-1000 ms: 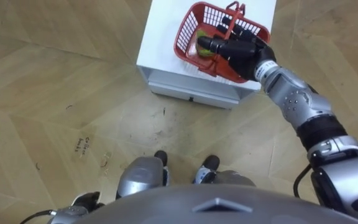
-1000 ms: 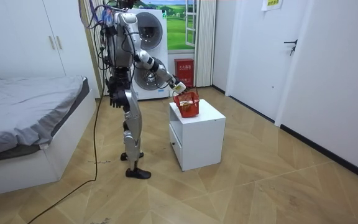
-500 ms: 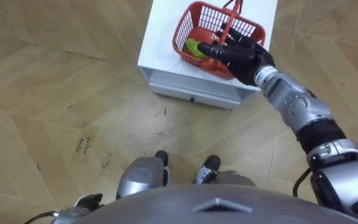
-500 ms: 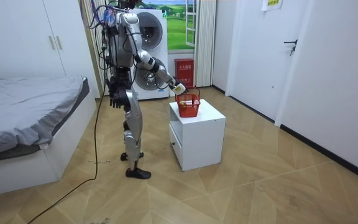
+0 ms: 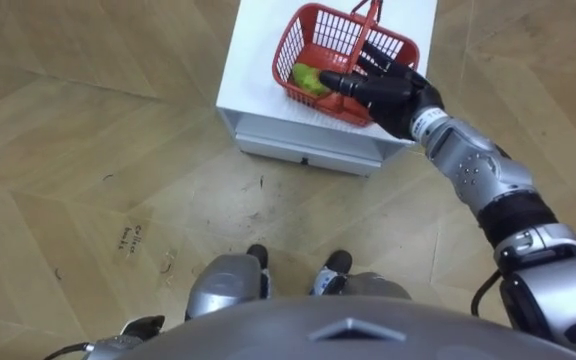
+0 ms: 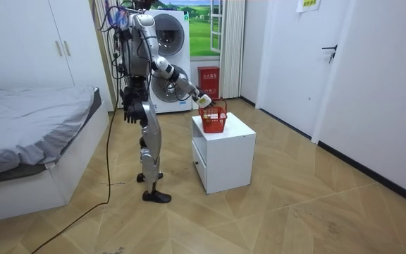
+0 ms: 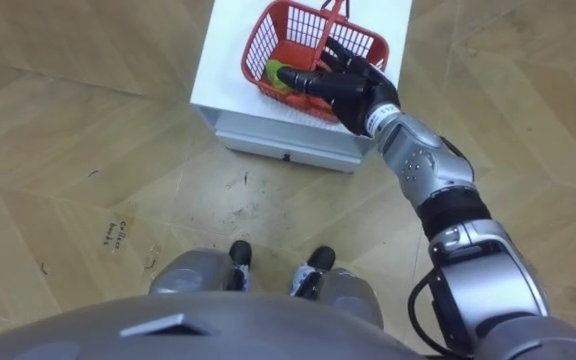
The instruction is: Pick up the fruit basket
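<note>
My right hand (image 5: 393, 92) is on the red basket (image 5: 286, 45). The basket stands on top of the white cabinet (image 5: 253, 70), close to the near edge and a bit toward the right corner. My fingers (image 5: 380, 62) are apart and mostly straight. They lie over the basket's near right rim, beside the handle (image 5: 370, 12). My thumb (image 5: 340, 81) points along the near rim. A green fruit (image 5: 306, 76) lies inside. I stand at the cabinet on the wood floor (image 5: 88, 150). My left hand (image 6: 127, 113) hangs by my hip.
</note>
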You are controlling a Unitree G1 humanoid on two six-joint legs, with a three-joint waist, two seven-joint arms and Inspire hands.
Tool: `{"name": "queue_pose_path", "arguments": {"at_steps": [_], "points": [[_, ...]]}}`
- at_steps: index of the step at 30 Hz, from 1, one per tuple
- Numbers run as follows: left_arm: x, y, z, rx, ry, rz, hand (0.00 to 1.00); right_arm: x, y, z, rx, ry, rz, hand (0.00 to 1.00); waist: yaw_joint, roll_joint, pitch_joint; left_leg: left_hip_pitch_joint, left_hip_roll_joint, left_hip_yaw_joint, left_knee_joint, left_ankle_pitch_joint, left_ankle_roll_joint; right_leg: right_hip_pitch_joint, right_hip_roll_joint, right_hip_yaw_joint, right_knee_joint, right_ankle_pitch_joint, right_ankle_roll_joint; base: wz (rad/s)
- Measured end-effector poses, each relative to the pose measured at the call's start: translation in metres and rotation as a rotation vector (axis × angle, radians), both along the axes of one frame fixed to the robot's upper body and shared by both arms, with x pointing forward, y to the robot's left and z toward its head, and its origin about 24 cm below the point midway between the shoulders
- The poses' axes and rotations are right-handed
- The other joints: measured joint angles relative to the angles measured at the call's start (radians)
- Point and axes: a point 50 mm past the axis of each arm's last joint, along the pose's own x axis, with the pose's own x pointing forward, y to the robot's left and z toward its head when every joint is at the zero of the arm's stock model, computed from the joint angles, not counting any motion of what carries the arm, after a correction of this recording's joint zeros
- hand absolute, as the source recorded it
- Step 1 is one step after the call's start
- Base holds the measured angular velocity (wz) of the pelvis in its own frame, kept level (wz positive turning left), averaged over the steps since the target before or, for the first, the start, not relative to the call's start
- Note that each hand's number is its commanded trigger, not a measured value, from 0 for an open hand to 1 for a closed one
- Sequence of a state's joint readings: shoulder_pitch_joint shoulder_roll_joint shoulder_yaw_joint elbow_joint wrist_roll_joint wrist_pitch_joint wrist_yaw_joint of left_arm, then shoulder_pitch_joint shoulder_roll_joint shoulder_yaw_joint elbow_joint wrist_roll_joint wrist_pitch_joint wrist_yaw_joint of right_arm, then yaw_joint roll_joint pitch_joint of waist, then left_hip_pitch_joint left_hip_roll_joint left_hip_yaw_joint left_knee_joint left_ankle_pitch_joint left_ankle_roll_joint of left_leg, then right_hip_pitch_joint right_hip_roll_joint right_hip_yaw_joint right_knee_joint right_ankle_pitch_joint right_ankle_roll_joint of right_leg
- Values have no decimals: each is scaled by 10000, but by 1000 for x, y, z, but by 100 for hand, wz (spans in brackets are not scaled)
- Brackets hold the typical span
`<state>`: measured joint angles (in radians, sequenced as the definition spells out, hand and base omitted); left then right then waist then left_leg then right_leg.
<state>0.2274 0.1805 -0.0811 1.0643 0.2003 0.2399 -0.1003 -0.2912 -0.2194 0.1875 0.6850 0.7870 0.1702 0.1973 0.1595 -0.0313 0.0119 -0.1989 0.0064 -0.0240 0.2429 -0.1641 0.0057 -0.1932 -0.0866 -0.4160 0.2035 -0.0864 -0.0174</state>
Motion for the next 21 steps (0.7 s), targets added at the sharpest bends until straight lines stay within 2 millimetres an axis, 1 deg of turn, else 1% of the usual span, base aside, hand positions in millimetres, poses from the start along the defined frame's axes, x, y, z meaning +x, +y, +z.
{"name": "queue_pose_path", "arguments": {"at_steps": [2, 6, 8, 10, 11, 13, 16, 18, 20, 21], "points": [[0, 0, 0, -4, -2, 8, 0, 2, -5, 3, 56, -185, -281, 0, -53, -8, -5, 7, 4, 42, -2, 0, 0, -1, -2, 6, -1, 0, 0, 0], [0, -1, 0, -14, -2, 9, 0, 3, -5, 7, 79, -436, -304, 0, -206, -23, -17, 24, 25, 153, -10, 1, 1, 0, -1, 31, -1, 1, 1, -1], [0, -1, 0, 11, -27, 24, 0, -1, -8, 6, 0, -496, -335, 0, -285, -74, -66, 43, 28, 172, -21, 1, 2, 0, 3, 58, -5, 0, 2, -2], [0, -1, 0, 44, -40, 12, 0, -6, -12, 6, -65, -570, -384, 0, -321, -113, -92, 60, 31, 206, -37, 2, 2, -1, -1, 72, -5, 0, 2, -2], [0, -1, 0, 50, -51, 33, 0, -9, -15, 7, -124, -697, -483, 0, -415, -122, -104, 58, 29, 206, -43, 2, 2, 0, -1, 72, -6, -5, 10, 0], [0, -1, 0, 73, -68, 86, 0, -11, -19, 12, -262, -977, -555, 0, -522, -121, -111, 64, 31, 216, -51, 1, 2, 0, 2, 89, -7, -6, 11, -3], [0, 2, 1, 134, -203, 273, 0, -15, -24, 18, -276, -1353, -746, 0, -646, -117, -120, 195, 71, 426, -146, 1, 2, 1, 34, 289, 5, -6, 11, -16], [-1, 2, 1, 261, -291, 342, 0, -16, -25, 22, -107, -1556, -863, 0, -775, -104, -136, 223, 84, 498, -207, 1, 2, 3, 35, 323, 20, -6, 10, -14], [1, 4, 1, 435, -519, 481, 0, -20, -29, 21, -124, -1611, -1105, 0, -964, -119, -144, 368, 107, 563, -224, 2, 2, 109, 32, 322, 38, -11, 1, -6], [1, 5, 1, 463, -612, 515, 0, -23, -30, 19, -147, -1525, -1168, 0, -1006, -142, -161, 427, 128, 705, -225, 1, 2, 153, 31, 339, 35, -15, -4, -6]]}}
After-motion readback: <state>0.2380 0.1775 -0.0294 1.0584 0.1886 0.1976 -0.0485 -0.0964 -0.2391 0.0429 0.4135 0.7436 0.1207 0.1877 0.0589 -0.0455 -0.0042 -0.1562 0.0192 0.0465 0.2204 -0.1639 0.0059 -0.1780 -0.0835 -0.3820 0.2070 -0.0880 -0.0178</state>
